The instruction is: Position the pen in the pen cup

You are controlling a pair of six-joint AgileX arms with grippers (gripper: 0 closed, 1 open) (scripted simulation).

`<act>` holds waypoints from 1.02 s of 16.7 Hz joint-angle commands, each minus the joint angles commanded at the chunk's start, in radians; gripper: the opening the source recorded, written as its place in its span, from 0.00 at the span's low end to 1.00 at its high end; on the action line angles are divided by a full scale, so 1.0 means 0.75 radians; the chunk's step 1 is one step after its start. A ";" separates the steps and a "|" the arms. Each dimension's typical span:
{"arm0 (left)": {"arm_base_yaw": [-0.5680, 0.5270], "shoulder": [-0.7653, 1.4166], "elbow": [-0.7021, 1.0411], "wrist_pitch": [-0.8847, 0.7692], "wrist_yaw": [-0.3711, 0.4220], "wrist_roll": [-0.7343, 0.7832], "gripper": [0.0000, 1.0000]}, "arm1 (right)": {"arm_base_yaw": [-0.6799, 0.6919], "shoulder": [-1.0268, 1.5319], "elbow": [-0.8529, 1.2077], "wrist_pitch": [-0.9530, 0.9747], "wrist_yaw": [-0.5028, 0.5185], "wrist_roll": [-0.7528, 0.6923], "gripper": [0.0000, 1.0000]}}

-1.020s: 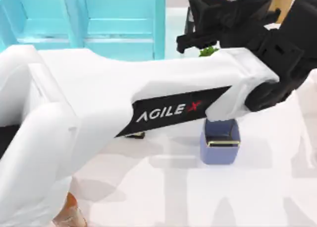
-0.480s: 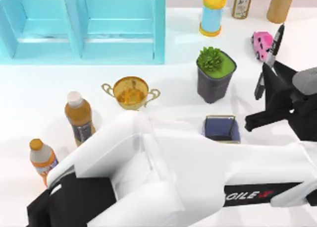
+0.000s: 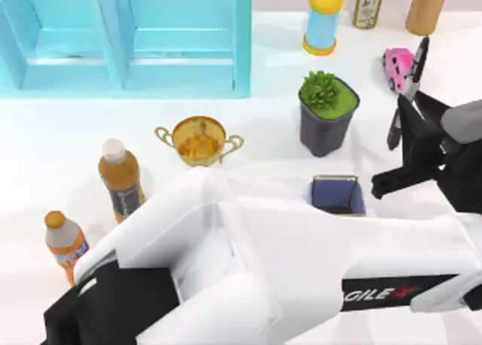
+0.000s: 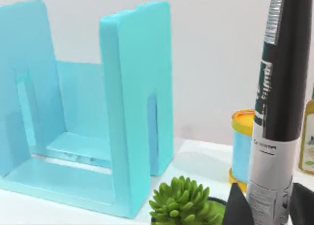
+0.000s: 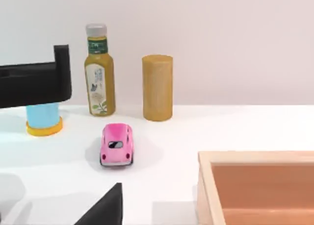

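holding the pen up in the air, the left gripper sits at the right side of the table, a bit right of and above the pen cup. compared with half a second ago almost nothing has moved: the big white left arm still stretches across the front of the top view, and the pen has only shifted a tiny bit. one second ago that arm was much higher in the picture and hid most of the table. the two dark fingers are clamped on the lower part of the pen, and most of the pen sticks out past them, pointing toward the pink toy car. in the left wrist view the pen stands tall between the finger tips, with its light part down by the fingers and its dark part above. the pen is not in the cup; the cup stands alone on the table, just in front of the dark pot with the green plant. the right gripper is near the pink car and a wooden box; i cannot tell if its fingers are apart or together.
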 joint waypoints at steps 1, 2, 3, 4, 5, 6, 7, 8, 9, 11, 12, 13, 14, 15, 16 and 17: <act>-0.003 -0.018 -0.023 0.012 -0.032 -0.005 0.00 | 0.000 0.000 0.000 0.000 0.000 0.000 1.00; -0.005 -0.034 -0.043 0.023 -0.063 -0.011 0.00 | 0.000 0.000 0.000 0.000 0.000 0.000 1.00; -0.006 -0.046 -0.060 0.031 -0.090 -0.016 0.00 | 0.000 0.000 0.000 0.000 0.000 0.000 1.00; -0.008 -0.055 -0.073 0.037 -0.110 -0.019 0.00 | 0.000 0.000 0.000 0.000 0.000 0.000 1.00; -0.008 -0.059 -0.079 0.039 -0.121 -0.021 0.00 | 0.000 0.000 0.000 0.000 0.000 0.000 1.00; -0.008 -0.059 -0.080 0.040 -0.122 -0.021 0.00 | 0.000 0.000 0.000 0.000 0.000 0.000 1.00; -0.008 -0.059 -0.080 0.040 -0.122 -0.021 0.00 | 0.000 0.000 0.000 0.000 0.000 0.000 1.00; -0.008 -0.059 -0.080 0.040 -0.122 -0.021 0.00 | 0.000 0.000 0.000 0.000 0.000 0.000 1.00; -0.008 -0.059 -0.080 0.040 -0.122 -0.021 0.08 | 0.000 0.000 0.000 0.000 0.000 0.000 1.00; -0.008 -0.059 -0.080 0.040 -0.122 -0.021 0.23 | 0.000 0.000 0.000 0.000 0.000 0.000 1.00; -0.008 -0.059 -0.080 0.040 -0.122 -0.021 0.30 | 0.000 0.000 0.000 0.000 0.000 0.000 1.00; -0.008 -0.059 -0.080 0.040 -0.122 -0.021 0.38 | 0.000 0.000 0.000 0.000 0.000 0.000 1.00; -0.008 -0.059 -0.080 0.040 -0.122 -0.021 0.45 | 0.000 0.000 0.000 0.000 0.000 0.000 1.00; -0.008 -0.059 -0.080 0.040 -0.122 -0.021 0.53 | 0.000 0.000 0.000 0.000 0.000 0.000 1.00; -0.008 -0.059 -0.080 0.040 -0.122 -0.021 0.60 | 0.000 0.000 0.000 0.000 0.000 0.000 1.00; -0.008 -0.059 -0.080 0.040 -0.122 -0.021 0.68 | 0.000 0.000 0.000 0.000 0.000 0.000 1.00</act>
